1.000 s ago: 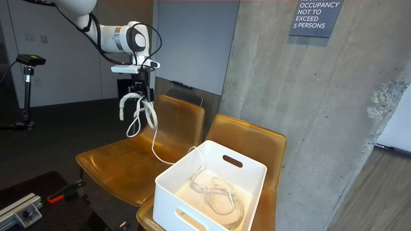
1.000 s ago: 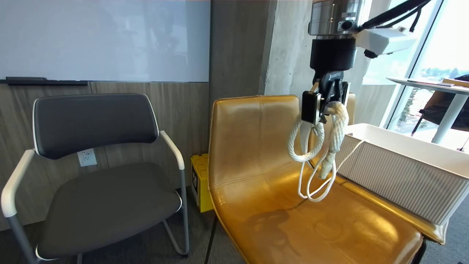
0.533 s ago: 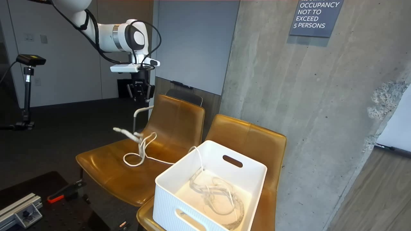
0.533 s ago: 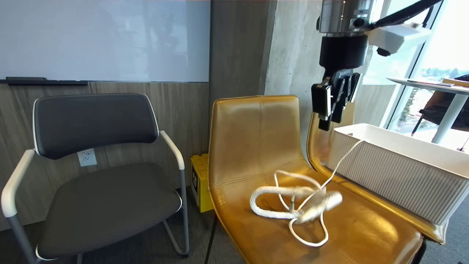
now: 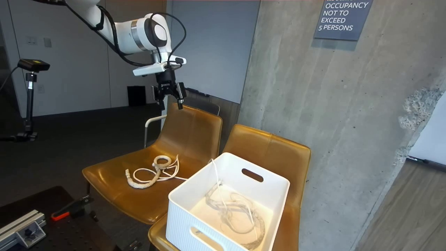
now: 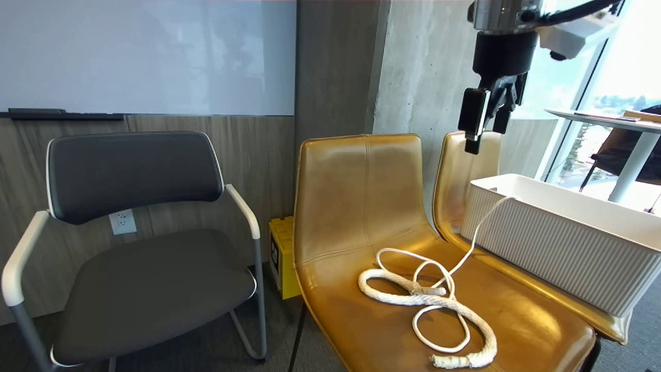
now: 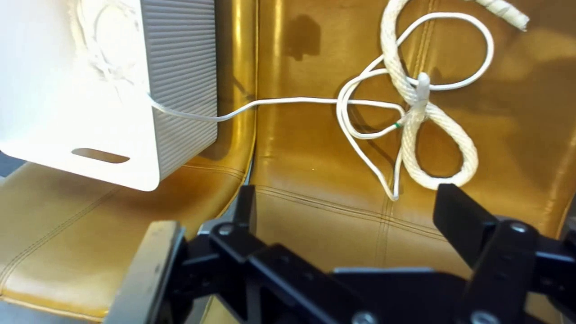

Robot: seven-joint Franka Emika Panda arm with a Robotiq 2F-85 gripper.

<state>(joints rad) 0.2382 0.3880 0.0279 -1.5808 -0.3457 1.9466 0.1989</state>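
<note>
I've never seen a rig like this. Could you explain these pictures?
The machine is a white robot arm with a black two-fingered claw at its end. Two pictures are taken from outside it, from different places; the wrist view looks down past the claw. On a tan leather-look chair lies a thick white rope; a thin white cord runs into a white ribbed bin on the neighbouring chair. More rope lies inside. The claw hangs open above, holding nothing.

In an exterior view, the rope (image 6: 434, 299) lies on a chair (image 6: 356, 201). From it, the armchair (image 6: 155, 289) stands at 9 o'clock, the bin (image 6: 557, 253) at 2 on a 2nd chair (image 6: 459, 191). The tool (image 6: 486, 137) hangs well above, between 12 and 1. In the wrist view, the cord (image 7: 292, 100) enters the bin at 9.
</note>
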